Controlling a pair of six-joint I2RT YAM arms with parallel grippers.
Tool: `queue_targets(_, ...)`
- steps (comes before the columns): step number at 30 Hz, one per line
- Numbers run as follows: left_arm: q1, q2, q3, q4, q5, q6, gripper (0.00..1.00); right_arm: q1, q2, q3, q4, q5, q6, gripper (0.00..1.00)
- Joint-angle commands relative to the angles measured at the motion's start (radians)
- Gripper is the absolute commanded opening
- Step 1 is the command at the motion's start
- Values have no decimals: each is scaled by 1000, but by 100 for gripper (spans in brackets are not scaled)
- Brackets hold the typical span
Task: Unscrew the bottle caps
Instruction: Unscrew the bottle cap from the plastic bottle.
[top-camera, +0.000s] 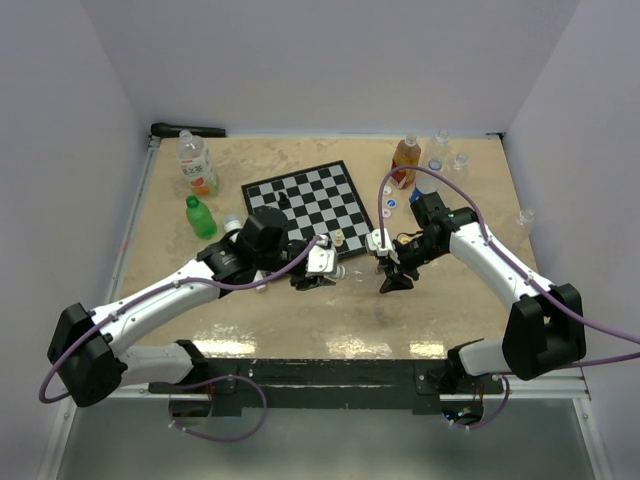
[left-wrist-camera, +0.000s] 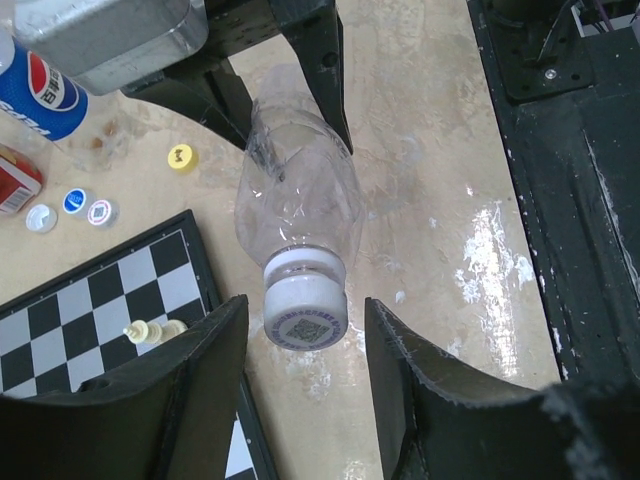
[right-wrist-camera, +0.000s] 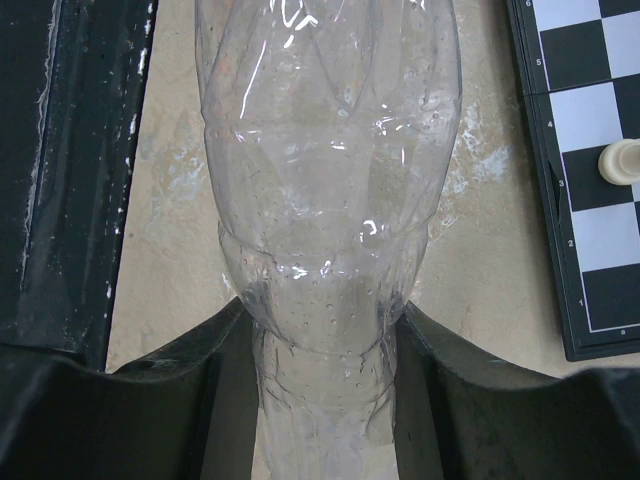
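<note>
A clear, label-less bottle (right-wrist-camera: 325, 180) is held horizontally well above the table. My right gripper (right-wrist-camera: 322, 380) is shut on its narrow lower body. Its white cap (left-wrist-camera: 306, 312) points at my left gripper (left-wrist-camera: 305, 345), which is open, with one finger on each side of the cap and a gap to both. In the top view, my left gripper (top-camera: 325, 268) and right gripper (top-camera: 388, 272) face each other near the chessboard's front edge, with the bottle (top-camera: 357, 272) between them. Loose yellow (left-wrist-camera: 181, 157), blue (left-wrist-camera: 74, 201) and white (left-wrist-camera: 101, 211) caps lie on the table.
The chessboard (top-camera: 305, 203) lies mid-table with a few pieces on it. A green bottle (top-camera: 201, 216) and a clear orange-labelled bottle (top-camera: 197, 163) stand at the left. An orange bottle (top-camera: 405, 162), a blue-labelled bottle (left-wrist-camera: 40, 95) and clear bottles (top-camera: 440, 150) stand at the back right.
</note>
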Motion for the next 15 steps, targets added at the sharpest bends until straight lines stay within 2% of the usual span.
queue_targets(1,-4,8,16,17,4,16,51,2,-4,12,-14,-10,-14,15)
queue_targets(4,-5,10,26,13,10,-4,38,2,-4,12,-14,-10,-14,15)
queue_targets(7,-4,7,41,11,33,-68,14,2,-4,12,-14,-10,-14,15)
queue_targets(8,-7,4,49,11,30,-107,2,2,-5,12,-14,-10,-14,15)
queue_targets(12,-2,-33,44,22,-32,-316,0,2,-5,12,-14,-10,-16,15)
queue_targets(15,9,-44,67,-18,-185,-629,0,2,-5,12,-15,-10,-16,15)
